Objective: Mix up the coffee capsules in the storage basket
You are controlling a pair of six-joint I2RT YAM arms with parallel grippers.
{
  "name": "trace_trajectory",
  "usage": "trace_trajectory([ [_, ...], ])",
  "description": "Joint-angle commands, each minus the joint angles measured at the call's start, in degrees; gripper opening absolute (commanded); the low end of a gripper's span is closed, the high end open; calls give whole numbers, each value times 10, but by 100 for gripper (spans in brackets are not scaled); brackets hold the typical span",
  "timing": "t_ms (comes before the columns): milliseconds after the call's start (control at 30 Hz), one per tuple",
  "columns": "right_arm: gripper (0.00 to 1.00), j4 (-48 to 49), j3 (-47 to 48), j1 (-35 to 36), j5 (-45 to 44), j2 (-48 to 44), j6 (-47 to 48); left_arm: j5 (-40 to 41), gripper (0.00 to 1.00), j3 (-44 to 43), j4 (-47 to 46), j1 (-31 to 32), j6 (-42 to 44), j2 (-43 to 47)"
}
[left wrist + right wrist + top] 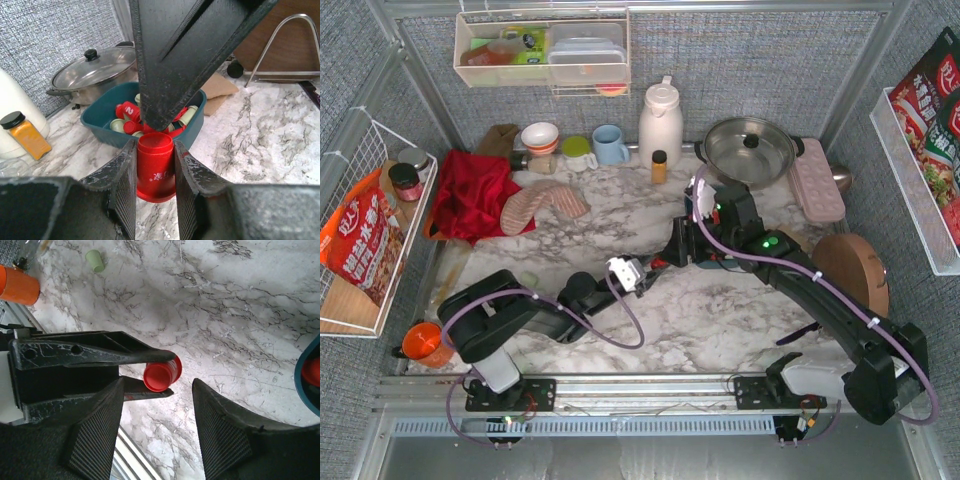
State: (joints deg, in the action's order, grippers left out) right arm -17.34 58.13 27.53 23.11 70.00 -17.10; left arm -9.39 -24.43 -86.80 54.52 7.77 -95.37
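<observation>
Inside the storage basket (pixel 104 133) lie coffee capsules (pixel 127 111) (red, green).

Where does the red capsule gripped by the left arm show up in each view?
Top external: red capsule, near centre.
Left wrist: bottom centre, between the jaws.
Right wrist: centre.
Shared landmark: the teal storage basket, seen in both wrist views.

Surface (pixel 260 145) reads on my feed as polished marble-look stone, slight gloss; storage basket (pixel 102 122) is smooth teal plastic, semi-gloss, red capsule (pixel 156 150) glossy plastic too. Left gripper (pixel 155 175) is black matt plastic, scuffed grey at edges; right gripper (pixel 157 390) pads (pixel 95 435) show fine ribbed matt texture. Pot (pixel 750 155) is shiny polished metal, back wall (pixel 50 30) grey woven cloth, rough-looking.
</observation>
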Motion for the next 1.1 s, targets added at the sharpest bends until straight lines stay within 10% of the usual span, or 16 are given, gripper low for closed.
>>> trace_trajectory([
  [0, 61, 3, 3, 10, -8, 3, 11, -1, 20, -11, -74, 11, 8, -24],
  [633, 47, -57, 33, 65, -113, 49, 51, 27, 20, -34, -78, 29, 3, -42],
  [1067, 0, -55, 35, 67, -143, 46, 35, 61, 31, -28, -81, 30, -1, -25],
])
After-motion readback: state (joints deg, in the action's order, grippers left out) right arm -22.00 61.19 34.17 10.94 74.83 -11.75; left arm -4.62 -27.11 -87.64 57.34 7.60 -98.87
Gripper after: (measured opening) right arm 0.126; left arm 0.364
